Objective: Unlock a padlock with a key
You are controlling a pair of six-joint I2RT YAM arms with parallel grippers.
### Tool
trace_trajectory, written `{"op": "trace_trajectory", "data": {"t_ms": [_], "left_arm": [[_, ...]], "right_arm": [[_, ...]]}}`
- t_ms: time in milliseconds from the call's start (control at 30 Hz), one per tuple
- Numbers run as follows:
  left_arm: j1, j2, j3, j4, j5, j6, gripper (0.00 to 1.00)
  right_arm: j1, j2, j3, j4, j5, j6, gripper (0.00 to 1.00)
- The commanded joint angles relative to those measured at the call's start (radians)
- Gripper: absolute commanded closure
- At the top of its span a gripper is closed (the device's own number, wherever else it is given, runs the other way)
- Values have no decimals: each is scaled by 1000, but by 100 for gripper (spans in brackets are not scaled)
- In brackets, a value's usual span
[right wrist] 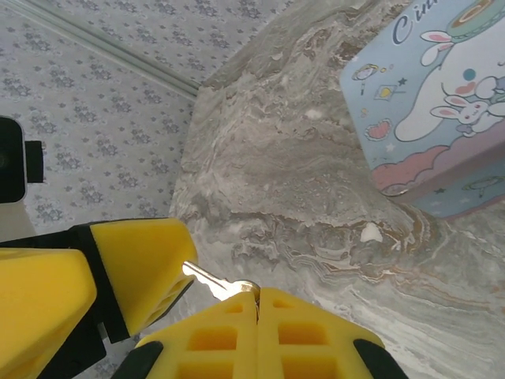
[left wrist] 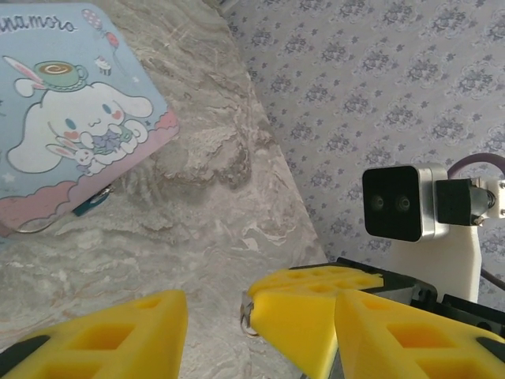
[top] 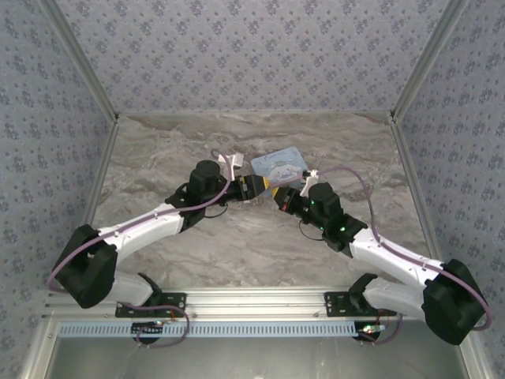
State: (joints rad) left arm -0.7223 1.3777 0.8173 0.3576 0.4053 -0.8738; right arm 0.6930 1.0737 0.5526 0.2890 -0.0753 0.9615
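The right fingers point(right wrist: 316, 316) are pressed together on the key point(right wrist: 209, 278), whose slim shaft sticks out leftward toward the left fingers point(left wrist: 158, 316) — spread wide and holding nothing — and not toward the padlock point(left wrist: 89, 203). The padlock lies on the desk point(left wrist: 205, 237), tucked against the near edge of the tin box point(left wrist: 79, 118), just far of both arms' fingertips and touched by neither. As I judge it, the key's axis must swing round toward the box — or the free left arm, about as near, must first take up the padlock.
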Motion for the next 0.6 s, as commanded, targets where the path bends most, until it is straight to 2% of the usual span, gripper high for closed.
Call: {"op": "trace_trajectory", "data": {"t_ms": [0, 333, 567], "left_arm": [[-12, 15, 42, 35, 20, 3, 49], [-18, 37, 53, 41, 26, -6, 59], [-19, 35, 54, 46, 17, -8, 73]], "right_arm": [[13, 6, 38, 28, 2, 6, 100], [26, 24, 65, 36, -4, 2, 100], [35, 43, 70, 36, -7, 1, 100]]}}
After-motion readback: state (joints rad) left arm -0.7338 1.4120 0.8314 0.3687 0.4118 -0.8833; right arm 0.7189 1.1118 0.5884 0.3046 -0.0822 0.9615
